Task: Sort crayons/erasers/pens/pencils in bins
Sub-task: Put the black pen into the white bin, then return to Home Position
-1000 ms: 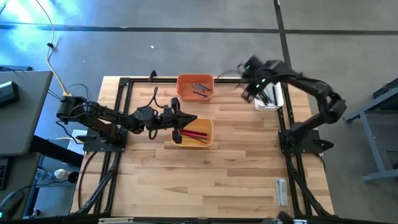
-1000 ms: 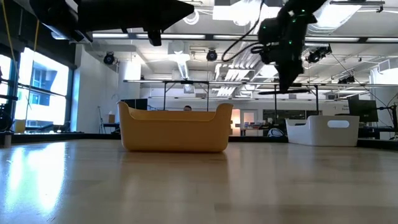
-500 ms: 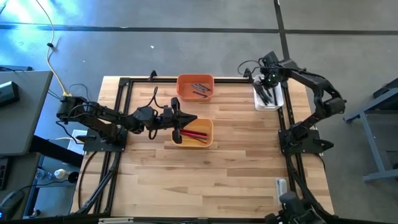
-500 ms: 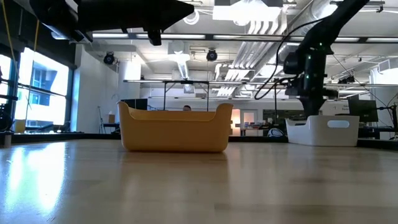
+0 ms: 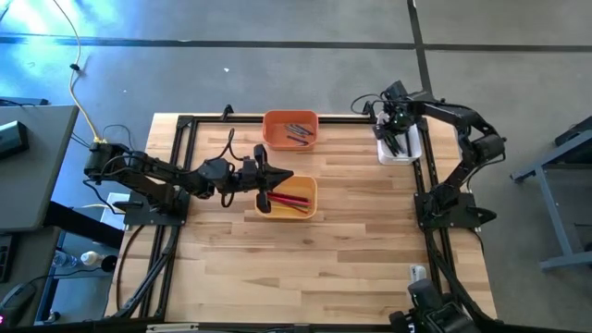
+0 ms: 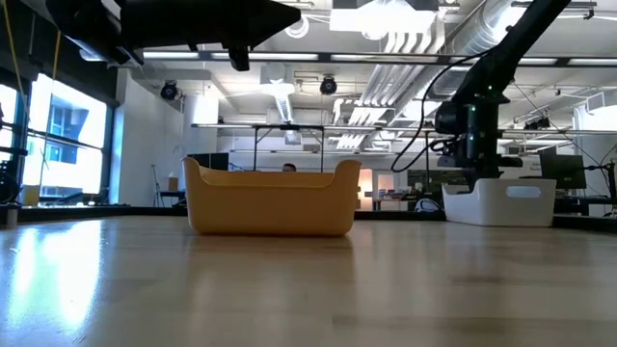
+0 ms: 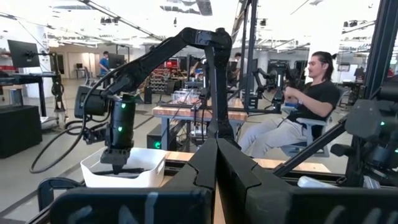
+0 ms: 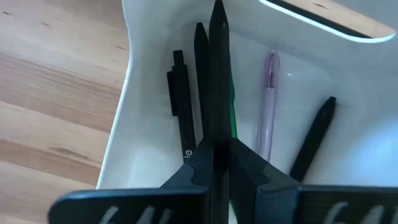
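Right gripper (image 8: 217, 134) is lowered into the white bin (image 5: 408, 148) at the tabletop's (image 5: 324, 250) far right, fingers clenched on a black pencil (image 8: 218, 74); black pens (image 8: 185, 106) and a pink one (image 8: 268, 99) are seen inside. Left gripper (image 5: 282, 178) is held clenched, empty, over the yellow-orange bin (image 5: 308, 208) with red sticks (image 5: 292, 198); orange bin (image 5: 275, 139) sits far centre

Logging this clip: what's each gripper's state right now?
Left gripper: shut, empty, over the yellow-orange bin.
Right gripper: shut, holding a thin black stick, down in the white bin.
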`<state>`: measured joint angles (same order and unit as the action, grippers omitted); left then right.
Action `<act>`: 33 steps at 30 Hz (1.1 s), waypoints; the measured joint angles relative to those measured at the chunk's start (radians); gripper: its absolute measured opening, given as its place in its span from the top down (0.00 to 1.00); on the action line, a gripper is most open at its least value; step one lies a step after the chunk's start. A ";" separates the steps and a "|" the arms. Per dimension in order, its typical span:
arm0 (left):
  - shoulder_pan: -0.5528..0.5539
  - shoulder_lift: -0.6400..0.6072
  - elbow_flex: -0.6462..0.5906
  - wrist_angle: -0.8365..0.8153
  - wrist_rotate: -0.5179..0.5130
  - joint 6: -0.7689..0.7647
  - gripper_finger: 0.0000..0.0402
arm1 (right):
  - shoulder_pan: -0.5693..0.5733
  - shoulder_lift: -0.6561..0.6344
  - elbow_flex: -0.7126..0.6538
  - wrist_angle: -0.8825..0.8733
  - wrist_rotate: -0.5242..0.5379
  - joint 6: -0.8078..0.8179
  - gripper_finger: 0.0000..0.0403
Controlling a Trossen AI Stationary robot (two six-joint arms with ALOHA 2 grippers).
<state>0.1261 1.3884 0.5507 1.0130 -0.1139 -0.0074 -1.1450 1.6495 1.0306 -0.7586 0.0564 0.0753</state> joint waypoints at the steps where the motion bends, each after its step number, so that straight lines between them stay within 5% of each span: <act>1: 0.000 0.000 0.000 0.000 -0.001 0.000 1.00 | 0.000 0.001 0.000 0.002 -0.006 0.004 0.98; 9: 0.000 0.000 0.000 -0.002 -0.003 0.001 1.00 | 0.000 0.002 0.001 0.000 -0.012 0.026 0.96; 23: 0.000 0.000 0.000 -0.021 -0.003 0.012 1.00 | 0.002 -0.013 0.003 0.005 -0.090 -0.018 0.75; 33: 0.022 -0.035 -0.025 -0.024 0.006 0.010 1.00 | 0.002 -0.155 0.003 -0.077 -0.051 -0.166 0.97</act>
<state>0.1482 1.3531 0.5255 0.9892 -0.1079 0.0021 -1.1431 1.4948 1.0332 -0.8354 0.0055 -0.0904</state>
